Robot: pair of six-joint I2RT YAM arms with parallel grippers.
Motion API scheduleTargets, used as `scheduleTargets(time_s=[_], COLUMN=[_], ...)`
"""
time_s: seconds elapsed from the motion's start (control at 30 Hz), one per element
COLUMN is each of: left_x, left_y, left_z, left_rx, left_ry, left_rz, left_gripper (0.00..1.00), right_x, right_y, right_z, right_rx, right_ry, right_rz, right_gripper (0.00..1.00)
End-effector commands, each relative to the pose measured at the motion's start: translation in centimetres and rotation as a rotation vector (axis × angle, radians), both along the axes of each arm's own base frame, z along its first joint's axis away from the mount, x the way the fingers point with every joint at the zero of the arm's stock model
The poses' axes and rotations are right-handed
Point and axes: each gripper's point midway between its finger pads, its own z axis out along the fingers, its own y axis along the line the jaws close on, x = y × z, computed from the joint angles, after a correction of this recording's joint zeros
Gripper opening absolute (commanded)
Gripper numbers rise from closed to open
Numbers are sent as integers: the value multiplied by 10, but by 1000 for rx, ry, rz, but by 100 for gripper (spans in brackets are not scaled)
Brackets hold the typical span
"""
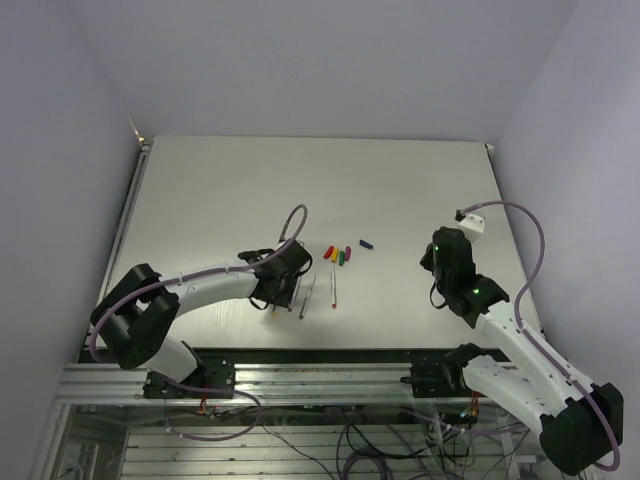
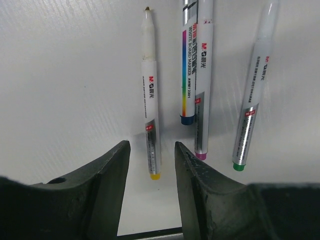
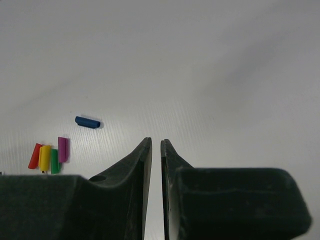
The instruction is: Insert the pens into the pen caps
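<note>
In the left wrist view, several silver-grey pens lie side by side on the white table: one with a yellow end (image 2: 151,110), one with a blue end (image 2: 188,65), one with a purple end (image 2: 202,90) and one with a green end (image 2: 250,100). My left gripper (image 2: 152,146) is open, its jaws on either side of the yellow pen's end without touching it. The caps lie apart in the right wrist view: blue (image 3: 87,122) alone, then red (image 3: 35,156), yellow (image 3: 44,157), green (image 3: 54,161) and purple (image 3: 62,149) clustered. My right gripper (image 3: 155,142) is shut and empty, right of the caps.
In the top view, the left gripper (image 1: 283,290) covers most of the pens; two pens (image 1: 333,287) show beside it. The cap cluster (image 1: 338,255) lies just beyond them. The right gripper (image 1: 437,262) hovers further right. The table's front edge (image 1: 300,350) is close in front of the pens.
</note>
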Motion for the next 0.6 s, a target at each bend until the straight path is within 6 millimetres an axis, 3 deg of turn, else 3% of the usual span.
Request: scheduleTargets(time_s=[0.0,0.57], left_x=[-3,-1], left_y=[1,1], left_z=[-2,-27], left_rx=[23,116], left_ry=[16,89], left_rz=[2,-54], left_gripper=[52,51], right_x=[-1,-6], right_y=[0,-4], right_z=[-5,-7], right_rx=[8,-2], right_ry=[7,13], right_rz=[-5,-11], right_gripper=[13,13])
